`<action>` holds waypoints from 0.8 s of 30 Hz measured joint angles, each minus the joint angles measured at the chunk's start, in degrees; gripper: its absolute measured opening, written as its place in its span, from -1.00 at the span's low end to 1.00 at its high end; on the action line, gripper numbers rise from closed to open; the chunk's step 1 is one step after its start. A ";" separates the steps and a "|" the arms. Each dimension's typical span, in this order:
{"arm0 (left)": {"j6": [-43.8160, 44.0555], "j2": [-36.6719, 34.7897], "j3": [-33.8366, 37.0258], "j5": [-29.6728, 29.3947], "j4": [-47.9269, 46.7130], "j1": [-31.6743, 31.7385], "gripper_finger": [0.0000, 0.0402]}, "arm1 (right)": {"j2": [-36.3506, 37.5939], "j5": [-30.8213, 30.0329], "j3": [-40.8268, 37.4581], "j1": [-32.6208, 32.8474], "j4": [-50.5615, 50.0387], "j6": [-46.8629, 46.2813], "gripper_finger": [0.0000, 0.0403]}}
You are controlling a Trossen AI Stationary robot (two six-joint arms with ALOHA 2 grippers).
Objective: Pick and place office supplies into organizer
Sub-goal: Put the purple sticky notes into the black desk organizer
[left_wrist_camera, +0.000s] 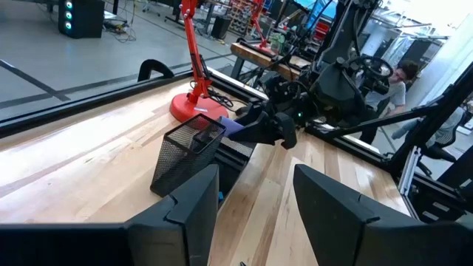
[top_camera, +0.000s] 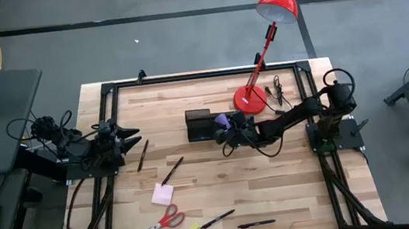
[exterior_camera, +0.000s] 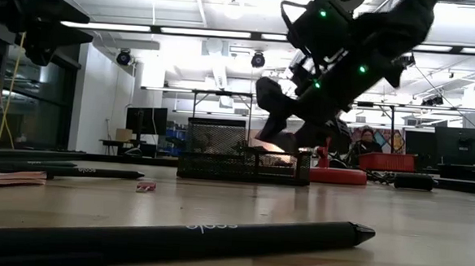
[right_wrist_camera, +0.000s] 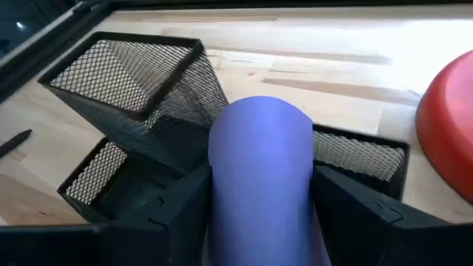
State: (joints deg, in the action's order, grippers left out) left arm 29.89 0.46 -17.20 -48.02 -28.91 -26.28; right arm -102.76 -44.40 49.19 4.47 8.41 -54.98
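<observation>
While the right gripper [top_camera: 226, 130] hangs over the organizer [top_camera: 204, 125], its fingers [right_wrist_camera: 185, 214] are clamped on a purple pad [right_wrist_camera: 260, 174], which bows above the mesh compartments. Beside the organizer stands the lamp [top_camera: 250, 97]. Away from the organizer, toward the left arm, lie pens [top_camera: 143, 154], a pink pad [top_camera: 162, 193] and scissors [top_camera: 161, 222]. Farther off, at the table's edge, the left gripper [top_camera: 131, 137] waits with its fingers [left_wrist_camera: 191, 203] spread apart, holding nothing.

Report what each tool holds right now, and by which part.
The right tool grips the purple sticky-note pad by its two opposite side edges, above the organizer. The left tool is open and holds nothing.
</observation>
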 joint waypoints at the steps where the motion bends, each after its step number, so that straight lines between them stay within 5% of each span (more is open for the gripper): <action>1: 0.00 -0.01 0.01 -0.01 0.02 0.02 -0.16 | 0.00 0.04 1.14 0.00 -1.32 0.39 0.18; 12: 0.00 0.01 -0.01 -0.01 0.00 0.02 -0.16 | -0.02 -0.36 8.07 -0.15 -18.79 -5.12 0.44; 24: 0.00 0.00 -0.01 -0.01 0.01 0.01 -0.16 | -4.33 1.33 8.14 -0.80 -15.01 -4.14 0.57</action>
State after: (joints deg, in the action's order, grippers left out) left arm 29.89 0.46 -17.21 -48.03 -28.90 -26.28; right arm -107.09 -43.06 57.33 3.67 -6.61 -59.12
